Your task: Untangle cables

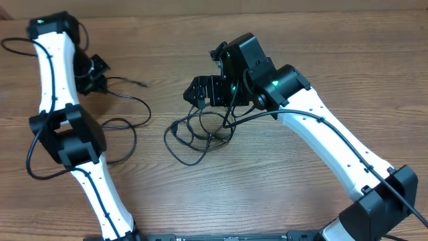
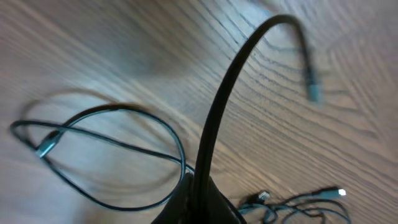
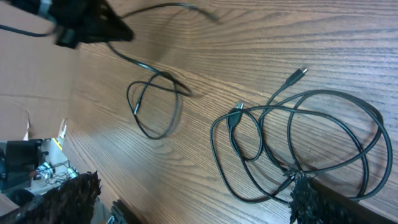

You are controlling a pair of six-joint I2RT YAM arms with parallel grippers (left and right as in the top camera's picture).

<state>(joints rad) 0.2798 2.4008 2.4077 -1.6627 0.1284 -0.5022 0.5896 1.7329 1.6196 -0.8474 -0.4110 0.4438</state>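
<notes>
1. The bundle of cables is seen as several overlapping black loops, lying on the table below the right gripper.
2. A small plug end is picked out at the edge of the bundle, on the side away from that gripper's fingers.
3. The right gripper is held spread wide, with nothing clasped between its fingers. One finger is seen at the nearest strands of the bundle in the picture, but how high it is above them, and whether they are touched, cannot be told.
4. A single cable is pinched in the left gripper, whose fingers are pressed together on it.
5. From between those fingers the single cable is carried up in an arch, and its blurred plug tip is seen out ahead of the gripper.
6. The rest of that cable is laid looped on the table beside the left gripper, well apart from the bundle.
</notes>
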